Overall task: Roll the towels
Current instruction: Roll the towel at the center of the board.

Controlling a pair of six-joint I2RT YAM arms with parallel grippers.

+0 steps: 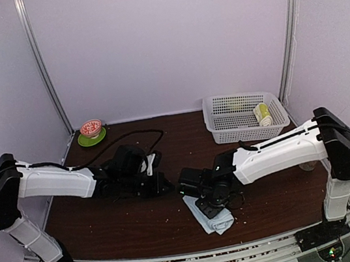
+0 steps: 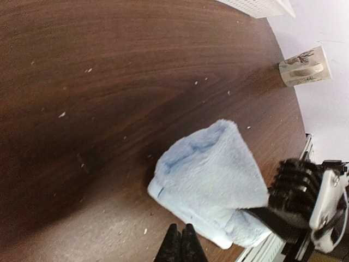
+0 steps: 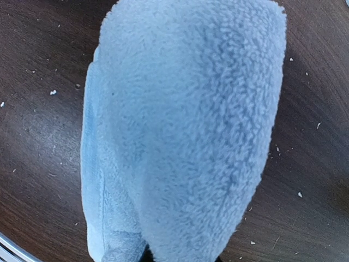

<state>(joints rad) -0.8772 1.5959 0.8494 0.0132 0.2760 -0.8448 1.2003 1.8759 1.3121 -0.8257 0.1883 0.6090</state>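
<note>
Pinching one end of the pale-blue towel (image 1: 218,220), the right jaws are closed down to a narrow gap with plush cloth caught between them. In the left wrist view they grip at the lower right of the frame, and in the right wrist view the towel bulges up to fill about half the picture. The towel lies as a loose, thick folded bundle on the dark surface (image 1: 110,226), low and just right of centre in the top view. A small tag (image 2: 156,192) shows at its left corner.

The left jaws are pressed fully together and hold nothing. They hover just beside the towel's near edge, at the bottom of the left wrist frame.

What looks like the lime-green towel (image 1: 263,114) sits already rolled inside the white basket (image 1: 214,108) at the upper right, so the blue one is probably the last.

This cloth should be light, soft and floppy. It will sag and unfold if lifted by one point, and the fleece will compress rather than slip. A hold across the full layered edge, not a single ply, seems best for turning it over on itself, with the free end pinned against the surface.
</note>
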